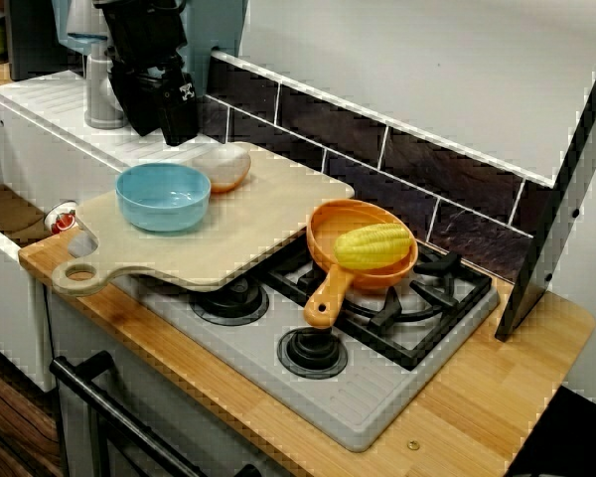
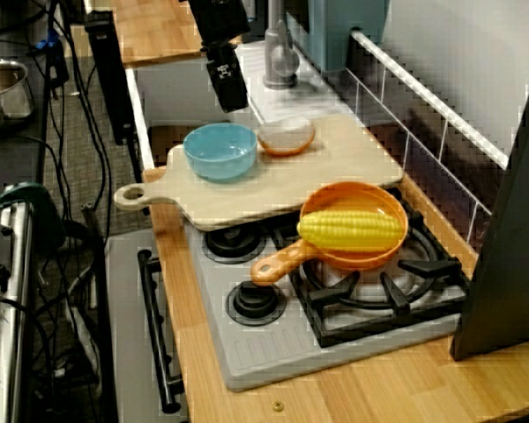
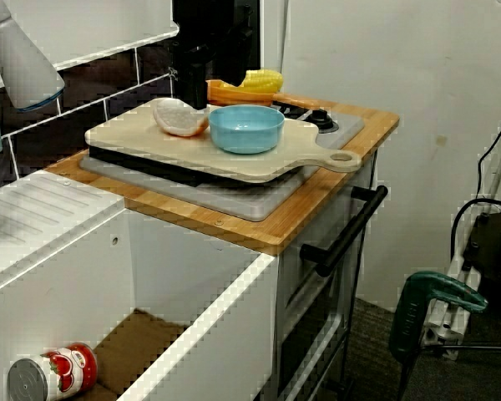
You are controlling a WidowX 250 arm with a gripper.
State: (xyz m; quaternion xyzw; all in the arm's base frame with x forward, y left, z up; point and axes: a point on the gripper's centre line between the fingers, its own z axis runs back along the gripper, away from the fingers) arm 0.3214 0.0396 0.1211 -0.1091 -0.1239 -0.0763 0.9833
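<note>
I've got the black claw [image 1: 164, 127] hanging over the back corner of the pale wooden cutting board [image 1: 268, 214], fingers pointing down. It's raised above and apart from the small orange dish with a pale inside [image 1: 222, 166], touching nothing; in the view from the sink end the claw [image 3: 196, 96] stands just behind that dish [image 3: 179, 117]. The fingers are parted, they read as two separate dark shapes; nothing visible in them. A round light-blue bowl [image 1: 163, 196] sits on the board just beside the dish. An orange pan with a handle [image 1: 328, 293] on the grey stove [image 1: 377, 388] holds a yellow corn cob [image 1: 372, 245]; a red tomato can [image 3: 54, 373] lies in the white sink [image 3: 209, 326]. The step reads as a hover, no contact. I'd judge that coming down on the dish calls for a short shift over it, with room kept from the blue bowl.
</note>
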